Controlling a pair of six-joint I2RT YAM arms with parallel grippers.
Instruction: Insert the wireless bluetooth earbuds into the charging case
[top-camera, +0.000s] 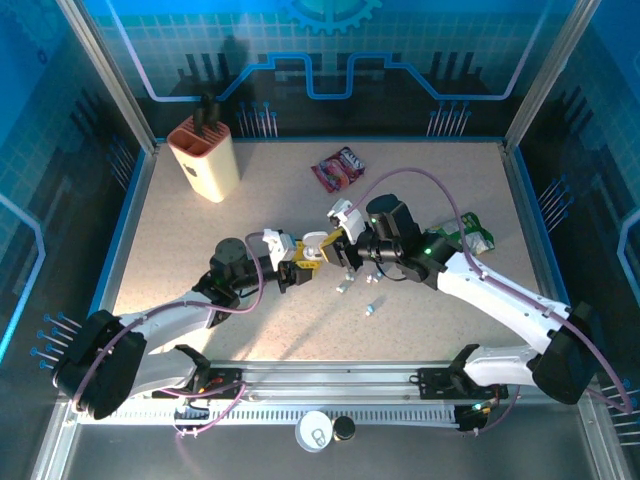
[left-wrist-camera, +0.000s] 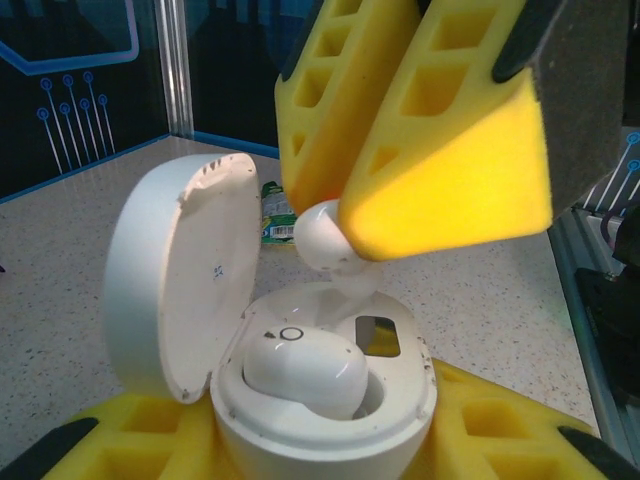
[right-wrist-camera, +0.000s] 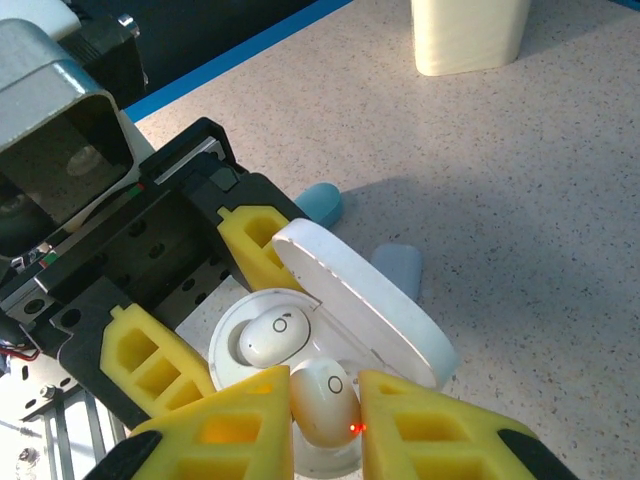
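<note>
**Top external.** The left gripper (top-camera: 297, 265) and the right gripper (top-camera: 338, 243) meet at table centre. The white charging case (top-camera: 318, 240) sits between them. Several tiny loose pieces (top-camera: 345, 284) lie on the table just near of the grippers. A beige block (top-camera: 205, 158) stands far left, a red packet (top-camera: 340, 168) lies far centre, and a green packet (top-camera: 478, 236) lies to the right.

**Left wrist.** The left gripper is clenched on the charging case's base. The lid (left-wrist-camera: 180, 280) is swung open to the left. The seated earbud (left-wrist-camera: 305, 370), white, rests in one socket. The right gripper's yellow fingers (left-wrist-camera: 440, 150) pinch the second earbud (left-wrist-camera: 318, 235) just above the other socket. Contact with the case: cannot tell.

**Right wrist.** The right gripper grasps the second earbud, which sits just beside the seated earbud. Two pale blue pieces (right-wrist-camera: 398, 268) lie on the table just beyond the lid. I cannot tell what they are.
</note>
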